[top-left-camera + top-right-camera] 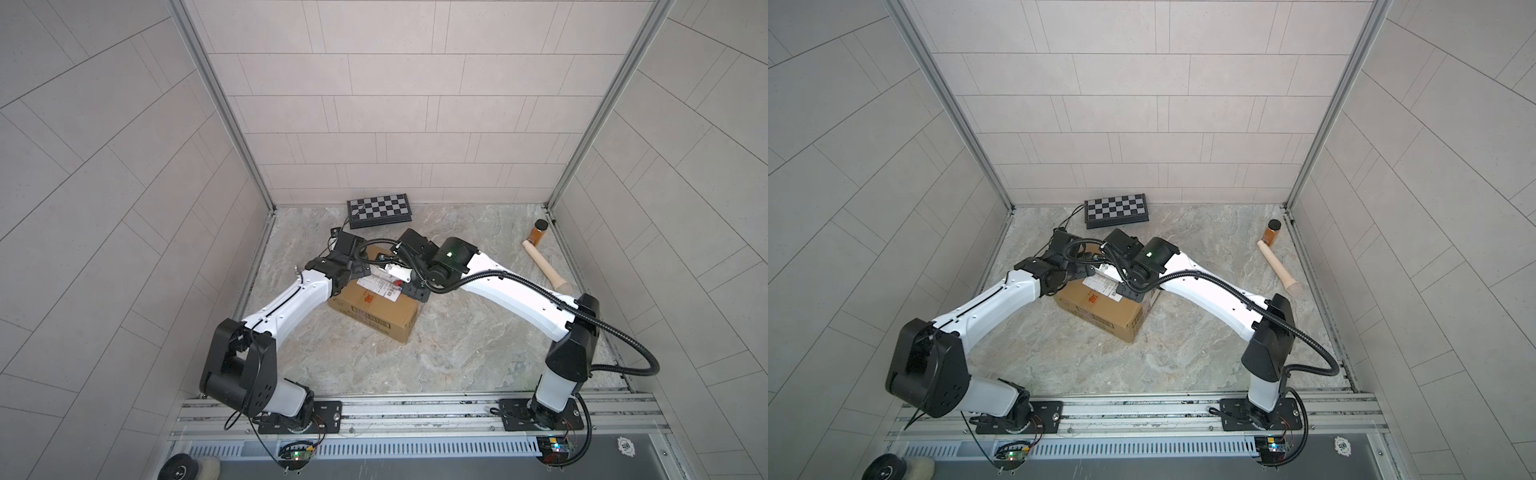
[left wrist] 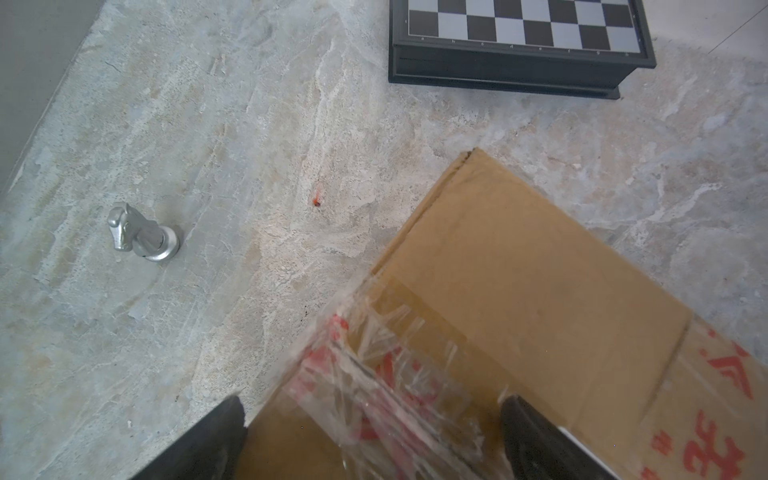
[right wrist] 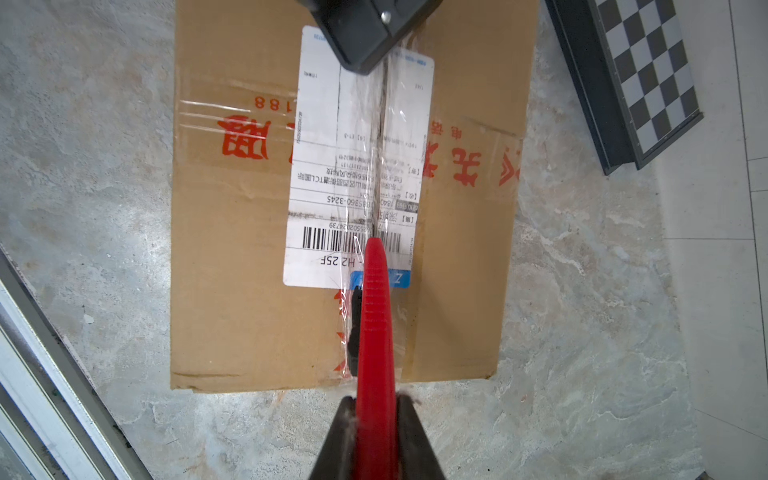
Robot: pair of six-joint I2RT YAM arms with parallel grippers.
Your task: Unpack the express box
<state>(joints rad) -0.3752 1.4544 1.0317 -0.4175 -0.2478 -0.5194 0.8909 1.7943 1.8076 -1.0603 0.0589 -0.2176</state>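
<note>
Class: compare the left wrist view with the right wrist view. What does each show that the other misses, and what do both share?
Only the left wrist view shows a silver knight standing on the floor. Only the right wrist view shows the red cutter clamped in the right gripper, its tip over the white label. Both show the box, chessboard and floor.

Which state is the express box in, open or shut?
Shut: the express box has both flaps flat, meeting at the taped seam where the red cutter rests.
</note>
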